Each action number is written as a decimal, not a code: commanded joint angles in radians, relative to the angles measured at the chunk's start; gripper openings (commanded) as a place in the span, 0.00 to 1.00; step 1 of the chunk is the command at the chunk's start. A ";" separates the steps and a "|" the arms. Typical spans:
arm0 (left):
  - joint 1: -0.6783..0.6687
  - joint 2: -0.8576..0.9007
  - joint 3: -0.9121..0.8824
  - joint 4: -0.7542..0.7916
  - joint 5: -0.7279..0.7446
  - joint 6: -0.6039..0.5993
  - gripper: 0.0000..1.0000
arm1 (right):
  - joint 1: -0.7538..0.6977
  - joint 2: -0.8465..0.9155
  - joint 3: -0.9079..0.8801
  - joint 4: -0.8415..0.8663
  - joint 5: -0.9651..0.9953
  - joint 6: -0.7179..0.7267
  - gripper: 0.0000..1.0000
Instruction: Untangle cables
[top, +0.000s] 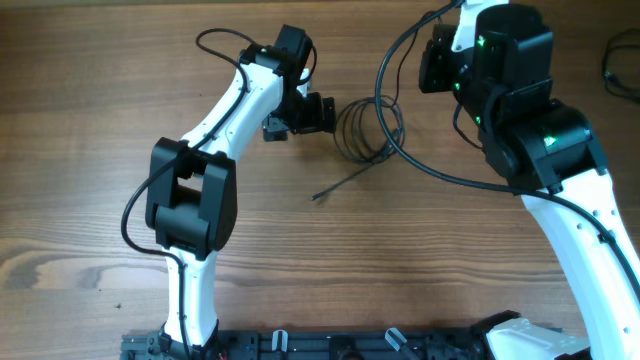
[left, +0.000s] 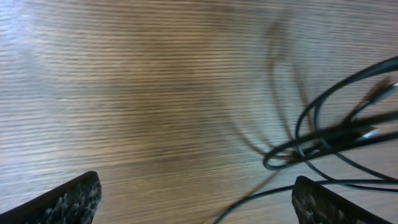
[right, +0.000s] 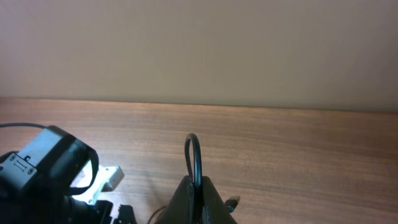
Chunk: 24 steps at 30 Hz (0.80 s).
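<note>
The left hand stands wide, low over the counter just beside the coiled cables, apparently positioned to anchor a strand. The right hand is pinched on a raised loop, likely to draw it free.

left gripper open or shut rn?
Open. In the left wrist view the left gripper has its fingers at opposite frame edges, with bare table and a thin cable strand between them. The cables lie ahead, ungripped.
</note>
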 joint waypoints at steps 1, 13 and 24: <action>-0.029 0.011 -0.009 0.019 0.061 -0.005 1.00 | -0.004 -0.023 0.002 0.014 -0.002 0.011 0.04; -0.057 0.011 -0.040 0.119 -0.087 -0.006 1.00 | -0.004 -0.023 0.002 0.002 -0.002 0.011 0.04; -0.056 0.013 -0.042 0.224 -0.087 -0.005 1.00 | -0.004 -0.023 0.002 -0.016 -0.024 0.011 0.04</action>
